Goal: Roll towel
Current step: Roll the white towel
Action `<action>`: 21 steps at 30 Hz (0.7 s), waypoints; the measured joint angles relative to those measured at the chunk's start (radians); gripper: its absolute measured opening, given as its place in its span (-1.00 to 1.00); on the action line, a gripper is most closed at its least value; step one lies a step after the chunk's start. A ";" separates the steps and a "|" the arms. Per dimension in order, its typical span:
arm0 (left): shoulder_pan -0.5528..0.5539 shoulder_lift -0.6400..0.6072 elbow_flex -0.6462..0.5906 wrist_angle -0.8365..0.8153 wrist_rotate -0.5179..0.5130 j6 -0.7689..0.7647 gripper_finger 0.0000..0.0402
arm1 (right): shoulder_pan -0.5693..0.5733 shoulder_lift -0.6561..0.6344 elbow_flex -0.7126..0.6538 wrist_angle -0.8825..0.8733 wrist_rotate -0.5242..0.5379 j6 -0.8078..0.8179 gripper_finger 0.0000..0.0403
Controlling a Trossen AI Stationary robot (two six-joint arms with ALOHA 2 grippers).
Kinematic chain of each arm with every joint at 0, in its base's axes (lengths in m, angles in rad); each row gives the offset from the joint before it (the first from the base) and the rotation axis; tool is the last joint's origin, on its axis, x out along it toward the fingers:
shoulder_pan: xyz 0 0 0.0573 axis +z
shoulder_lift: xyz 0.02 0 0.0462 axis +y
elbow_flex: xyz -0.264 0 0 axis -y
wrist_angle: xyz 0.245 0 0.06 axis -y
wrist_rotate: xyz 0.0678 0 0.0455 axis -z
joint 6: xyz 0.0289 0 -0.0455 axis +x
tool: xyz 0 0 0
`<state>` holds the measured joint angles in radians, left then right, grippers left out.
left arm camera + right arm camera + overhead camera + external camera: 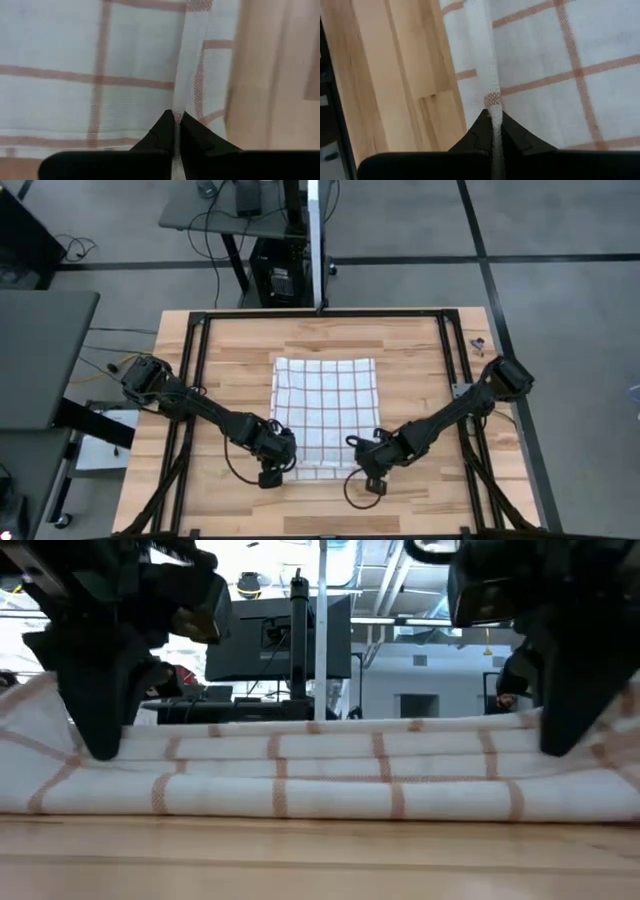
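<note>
Here, towel [325, 405] edge in both tools

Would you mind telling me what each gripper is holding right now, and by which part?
Both hold the towel along its near edge: the left gripper pinches a raised fold near its left corner, the right gripper a fold near its right corner.

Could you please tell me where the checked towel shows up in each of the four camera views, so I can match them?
High view: towel at table centre, near edge between both claws.
Low view: folded band across the whole width.
Left wrist view: fills the left and middle, edge pinched in the left claw.
Right wrist view: fills the right part, edge pinched in the right claw.
Shared landmark: the towel's red-brown grid lines.
</note>
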<state>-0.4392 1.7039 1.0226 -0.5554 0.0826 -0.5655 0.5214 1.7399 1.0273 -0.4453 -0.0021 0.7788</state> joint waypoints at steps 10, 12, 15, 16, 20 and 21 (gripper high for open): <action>0.002 0.000 0.000 0.025 -0.054 -0.004 -1.00 | -0.049 0.000 -0.054 0.026 -0.019 0.001 -1.00; 0.003 0.000 0.001 0.021 -0.060 -0.011 -1.00 | -0.062 -0.002 -0.055 0.024 -0.041 -0.001 -1.00; 0.014 -0.018 0.022 -0.016 -0.019 -0.035 -1.00 | -0.094 -0.019 -0.042 0.015 -0.137 0.013 -1.00; 0.017 -0.028 0.030 -0.029 -0.008 -0.036 -1.00 | -0.105 -0.028 -0.036 0.003 -0.157 0.021 -1.00; 0.039 -0.045 0.036 -0.051 -0.035 -0.033 -1.00 | -0.148 -0.062 -0.033 -0.046 -0.161 0.013 -1.00; 0.048 -0.045 0.036 -0.060 -0.054 -0.030 -1.00 | -0.164 -0.063 -0.033 -0.064 -0.161 0.003 -1.00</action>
<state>-0.3909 1.6592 1.0588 -0.6159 0.0287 -0.5951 0.3577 1.6768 0.9943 -0.5093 -0.1631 0.7814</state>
